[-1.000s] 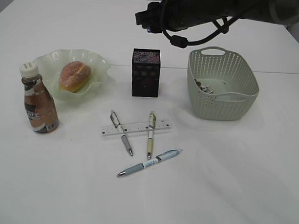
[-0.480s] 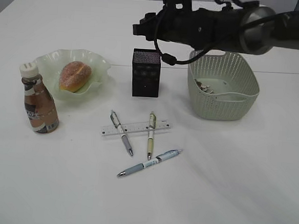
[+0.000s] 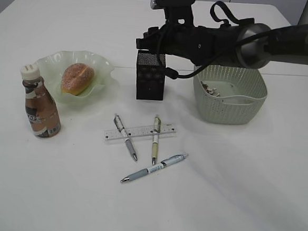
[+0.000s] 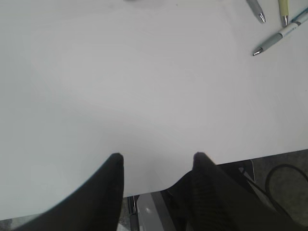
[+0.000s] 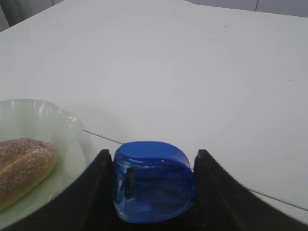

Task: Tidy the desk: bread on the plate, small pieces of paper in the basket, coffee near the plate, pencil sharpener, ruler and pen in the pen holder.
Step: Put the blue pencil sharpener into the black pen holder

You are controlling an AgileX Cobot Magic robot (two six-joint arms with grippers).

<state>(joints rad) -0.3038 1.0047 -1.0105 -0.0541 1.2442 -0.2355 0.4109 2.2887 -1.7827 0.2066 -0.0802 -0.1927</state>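
My right gripper (image 5: 153,153) is shut on a blue pencil sharpener (image 5: 153,180). In the exterior view that gripper (image 3: 148,44) hangs just over the black mesh pen holder (image 3: 150,75). The bread (image 3: 77,78) lies on the green plate (image 3: 102,64), with the coffee (image 3: 40,110) beside it. A clear ruler (image 3: 139,132) and three pens (image 3: 155,139) lie on the desk in front of the holder. Small pieces of paper (image 3: 211,90) lie inside the basket (image 3: 229,102). My left gripper (image 4: 159,156) is open and holds nothing, above the desk's near edge.
The right arm (image 3: 244,40) stretches from the right across the basket's far rim. Pen tips (image 4: 279,38) show at the top right of the left wrist view. The plate's wavy rim (image 5: 29,115) and bread (image 5: 24,166) lie left of the right gripper.
The right arm has come down and forward with the sharpener, from high above the desk to just over the pen holder. The objects on the desk have not moved.
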